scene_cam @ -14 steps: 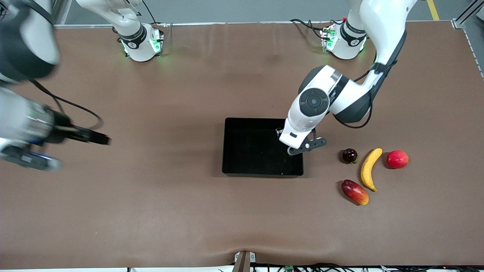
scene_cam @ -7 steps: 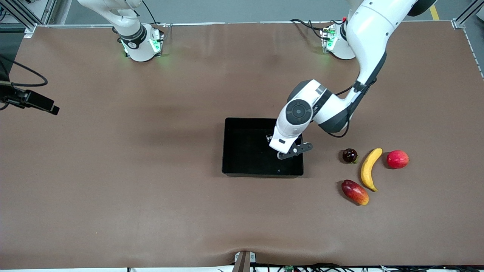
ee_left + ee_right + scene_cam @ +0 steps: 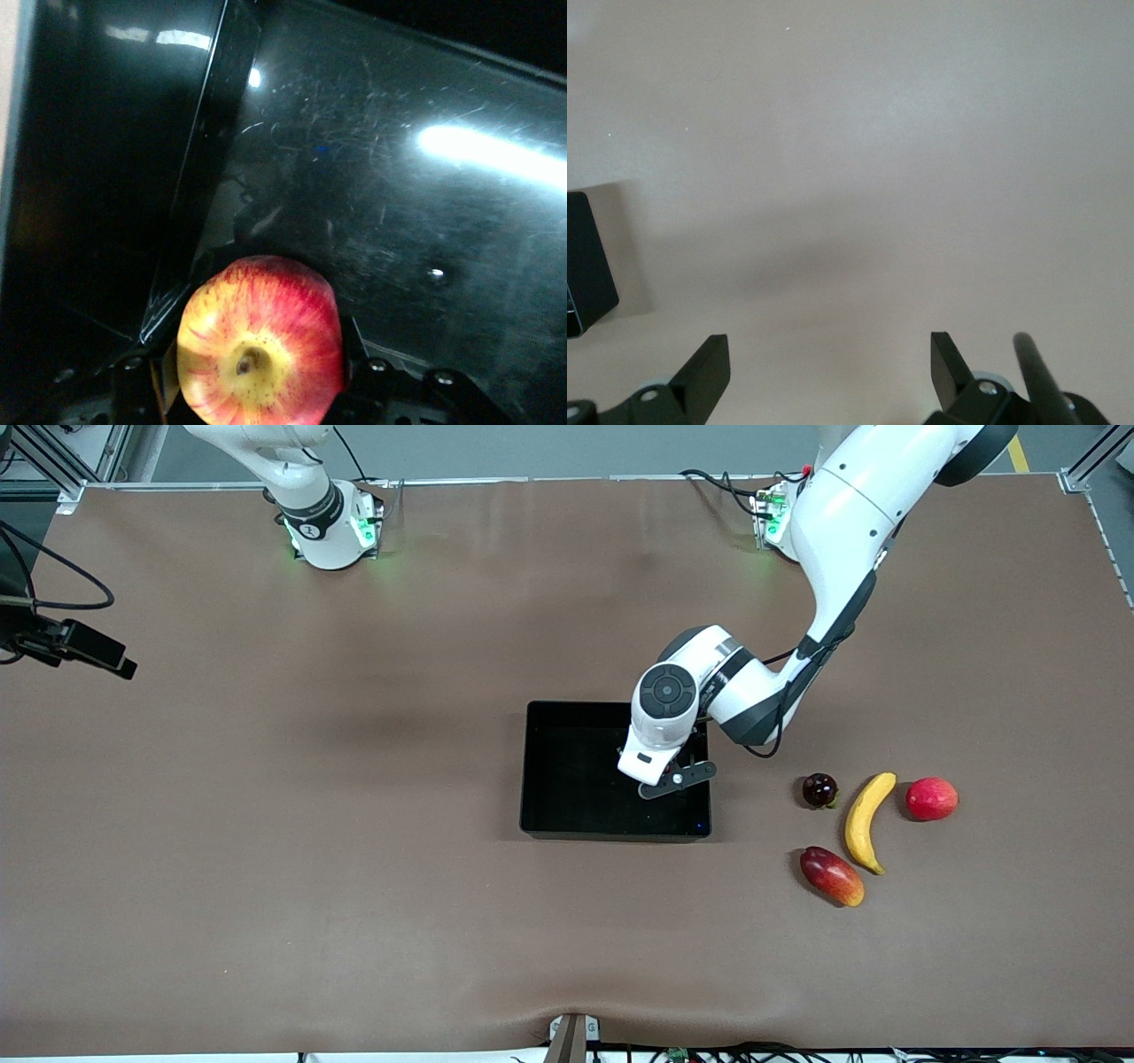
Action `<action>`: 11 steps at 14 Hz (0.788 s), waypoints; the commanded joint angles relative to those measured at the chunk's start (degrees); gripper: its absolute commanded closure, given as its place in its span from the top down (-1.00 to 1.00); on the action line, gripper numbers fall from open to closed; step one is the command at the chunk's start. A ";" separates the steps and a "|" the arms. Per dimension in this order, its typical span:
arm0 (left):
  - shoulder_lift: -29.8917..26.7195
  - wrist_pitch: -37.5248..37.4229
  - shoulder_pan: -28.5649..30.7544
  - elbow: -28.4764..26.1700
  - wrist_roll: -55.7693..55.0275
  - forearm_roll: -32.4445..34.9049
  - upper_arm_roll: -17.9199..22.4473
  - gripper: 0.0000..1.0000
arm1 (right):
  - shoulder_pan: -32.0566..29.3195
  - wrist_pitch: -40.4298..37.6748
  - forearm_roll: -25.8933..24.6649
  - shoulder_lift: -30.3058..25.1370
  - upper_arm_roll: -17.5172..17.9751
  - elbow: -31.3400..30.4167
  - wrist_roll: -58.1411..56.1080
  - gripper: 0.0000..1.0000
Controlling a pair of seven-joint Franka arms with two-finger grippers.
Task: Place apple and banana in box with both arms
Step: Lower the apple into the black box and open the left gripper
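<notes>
My left gripper (image 3: 675, 779) hangs over the black box (image 3: 567, 815), near the end of the box that faces the left arm. In the left wrist view this gripper (image 3: 260, 359) is shut on the apple (image 3: 266, 305), red with yellow streaks, just above the glossy box floor (image 3: 399, 230). The front view hides the apple under the wrist. The yellow banana (image 3: 864, 821) lies on the table toward the left arm's end. My right gripper (image 3: 93, 655) is raised at the right arm's end of the table; its wrist view shows it (image 3: 828, 354) open over bare table.
Around the banana lie a plain red round fruit (image 3: 931, 798), a small dark fruit (image 3: 819, 789) and a red-orange mango (image 3: 831, 875). A black corner (image 3: 585, 266) shows at the edge of the right wrist view. A brown mat (image 3: 354, 886) covers the table.
The left arm has carried the apple further in over the box. The right arm has swung up and away toward its end of the table, then nearly stopped.
</notes>
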 commanded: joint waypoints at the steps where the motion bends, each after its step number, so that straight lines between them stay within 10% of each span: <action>1: -0.72 1.42 -0.29 -1.87 -2.47 1.63 0.20 -1.00 | -0.77 0.93 -0.61 -2.74 1.18 -2.51 -0.82 1.00; 4: -0.72 1.42 -0.29 -2.05 -5.28 3.47 0.20 -0.90 | -0.33 -1.70 -0.61 -3.36 1.54 -2.95 -0.82 1.00; 6: -0.89 1.42 -0.37 -1.96 -5.19 4.52 0.20 0.56 | -0.33 -2.41 -0.61 -3.53 1.54 -3.22 -1.00 1.00; 7: -0.89 1.42 -0.29 -1.88 -5.28 5.22 0.20 0.96 | -0.42 -2.41 -0.61 -3.53 1.54 -3.22 -1.09 1.00; 11: -2.82 0.72 -0.37 -1.44 -5.37 5.32 -0.24 1.00 | -0.59 -2.32 -0.52 -3.44 1.45 -3.13 -3.37 1.00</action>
